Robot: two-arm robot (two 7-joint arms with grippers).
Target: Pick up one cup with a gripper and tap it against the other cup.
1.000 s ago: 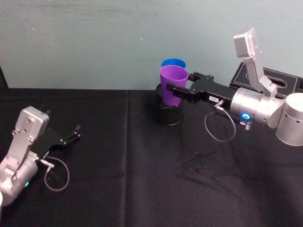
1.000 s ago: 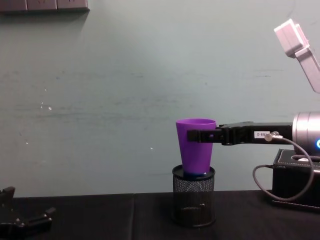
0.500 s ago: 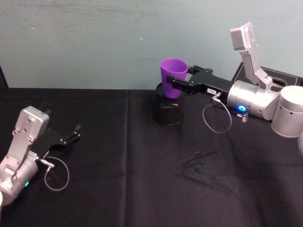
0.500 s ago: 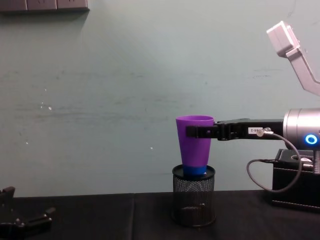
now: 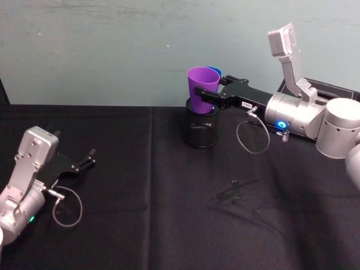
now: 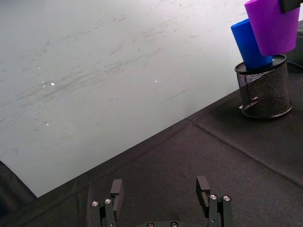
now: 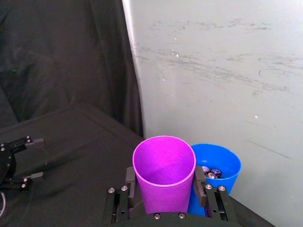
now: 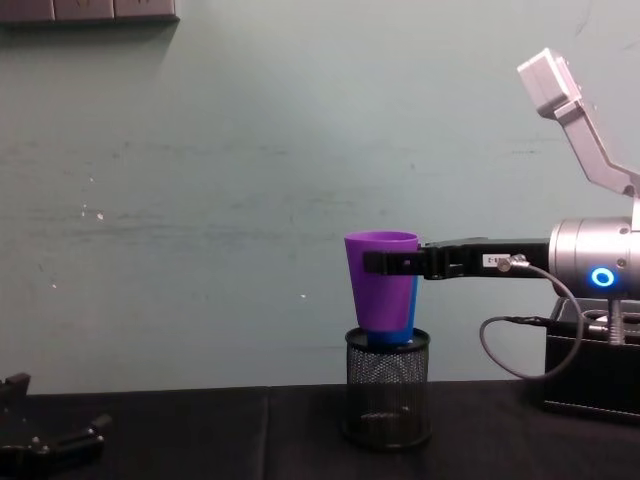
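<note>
Purple tumbler (image 5: pixel 202 85) near upright, mouth up, clenched by right end effector (image 5: pixel 207 100) beside blue tumbler (image 5: pixel 214 71)

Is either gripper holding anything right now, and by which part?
The right gripper holds the purple cup by its upper side wall, just below the rim, a finger on each side. The left gripper is open and holds nothing.

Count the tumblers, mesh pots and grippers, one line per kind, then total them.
Mesh pots: 1, the black mesh pot.
Tumblers: 2, the purple tumbler and the blue tumbler, which stands on the pot.
Grippers: 2, the right gripper clamping the purple tumbler, and the left gripper open, parked on the left.
Total: 5.
</note>
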